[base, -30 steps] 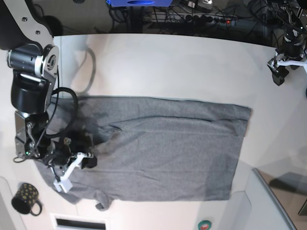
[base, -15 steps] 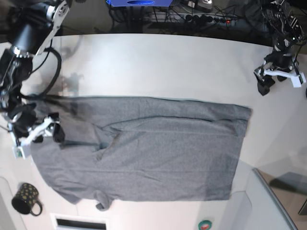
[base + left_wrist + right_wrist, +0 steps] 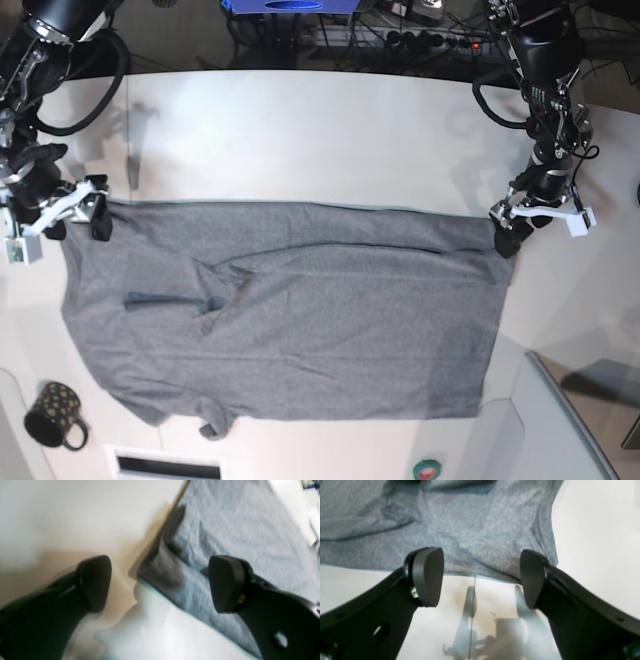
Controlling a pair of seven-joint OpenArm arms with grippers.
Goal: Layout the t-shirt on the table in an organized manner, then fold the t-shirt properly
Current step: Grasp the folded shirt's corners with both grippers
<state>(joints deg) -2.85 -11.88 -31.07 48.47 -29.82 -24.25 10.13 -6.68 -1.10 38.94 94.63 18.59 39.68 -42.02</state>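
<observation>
Base view shows the t-shirt (image 3: 300,320) spread flat over the middle of the table (image 3: 300,140), its long top edge running almost straight across, with a small fold and a dark crease left of centre and a sleeve tip poking out at the bottom edge. At that view's left, the right gripper (image 3: 55,220) sits at the shirt's upper corner, its jaws spread wide and holding nothing; the right wrist view looks between the two dark fingers (image 3: 427,577) at the shirt's edge and a thin dark seam in the white top just below it. At the base view's right, the left gripper (image 3: 535,228) hangs at the shirt's opposite upper corner, also open and empty; its wrist view, somewhat blurred, shows the shirt corner lying between the spread fingers (image 3: 225,582), but whether a finger touches the cloth cannot be told. A black dotted mug (image 3: 52,415) stands near the table's lower left, just off the shirt.
</observation>
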